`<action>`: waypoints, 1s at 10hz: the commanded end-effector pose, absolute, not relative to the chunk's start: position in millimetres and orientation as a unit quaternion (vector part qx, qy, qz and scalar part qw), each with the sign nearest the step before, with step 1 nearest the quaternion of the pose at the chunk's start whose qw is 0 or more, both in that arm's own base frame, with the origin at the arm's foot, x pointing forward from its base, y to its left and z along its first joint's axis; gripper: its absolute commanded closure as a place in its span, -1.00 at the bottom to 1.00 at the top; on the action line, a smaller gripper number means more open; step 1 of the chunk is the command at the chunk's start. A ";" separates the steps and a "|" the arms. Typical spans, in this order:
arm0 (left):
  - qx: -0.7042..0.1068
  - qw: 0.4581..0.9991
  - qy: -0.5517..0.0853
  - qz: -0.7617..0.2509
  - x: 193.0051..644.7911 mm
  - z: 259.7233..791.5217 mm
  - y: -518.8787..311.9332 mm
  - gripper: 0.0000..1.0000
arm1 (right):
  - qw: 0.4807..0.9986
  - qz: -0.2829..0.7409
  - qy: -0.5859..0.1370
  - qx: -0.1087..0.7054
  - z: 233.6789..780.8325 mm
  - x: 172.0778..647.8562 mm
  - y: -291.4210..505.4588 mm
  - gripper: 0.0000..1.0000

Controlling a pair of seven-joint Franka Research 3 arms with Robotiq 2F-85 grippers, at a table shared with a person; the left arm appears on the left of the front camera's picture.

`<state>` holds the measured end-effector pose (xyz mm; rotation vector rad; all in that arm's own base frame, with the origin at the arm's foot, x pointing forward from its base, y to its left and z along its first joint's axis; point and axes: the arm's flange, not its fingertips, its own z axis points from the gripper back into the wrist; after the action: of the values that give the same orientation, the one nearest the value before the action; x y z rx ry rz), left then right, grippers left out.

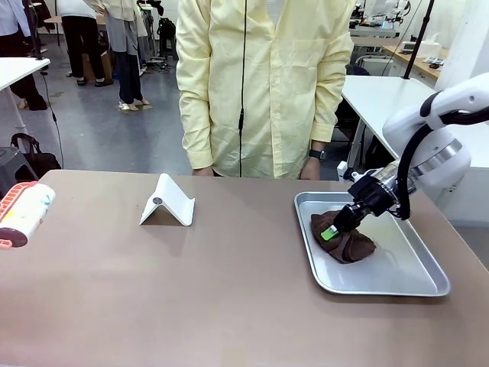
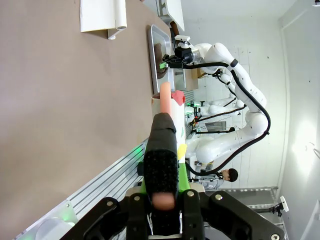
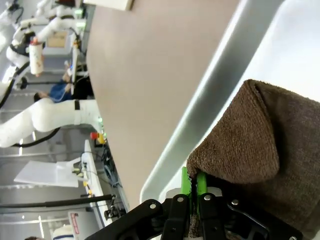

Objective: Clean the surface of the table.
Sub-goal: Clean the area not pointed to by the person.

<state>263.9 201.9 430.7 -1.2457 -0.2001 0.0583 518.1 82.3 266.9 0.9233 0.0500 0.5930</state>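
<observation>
**My right claw (image 1: 330, 233) pinches a dark brown terry cloth (image 1: 353, 245) inside the shallow silver metal tray (image 1: 412, 277).**

The tray lies at the right of the frame on the matte brown-taupe table (image 1: 191, 290), which fills the lower half of the front view. In the right wrist view, my green pads (image 3: 184, 181) are nearly together on a fold of cloth. My left claw (image 2: 162, 165) is clamped on the salmon handle of a white lint roller (image 1: 23, 214) at the left edge. A white folded stand (image 1: 168, 202) sits at centre-left, before a person in a pale yellow coat (image 1: 267, 84).
</observation>
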 end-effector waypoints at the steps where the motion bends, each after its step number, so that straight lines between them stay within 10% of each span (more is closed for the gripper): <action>1: -0.584 0.805 -0.094 0.033 262.7 434.4 201.4 0.56 | 0.831 0.319 0.013 0.456 274.5 516.5 94.0 0.92; 10: -0.584 0.805 -0.094 0.033 262.7 434.4 201.4 0.56 | 0.883 0.242 -0.043 0.399 270.8 522.8 56.8 0.92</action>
<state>263.9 201.9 430.7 -1.2457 -0.2002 0.0584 526.2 59.9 272.9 0.8694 -0.0481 0.5813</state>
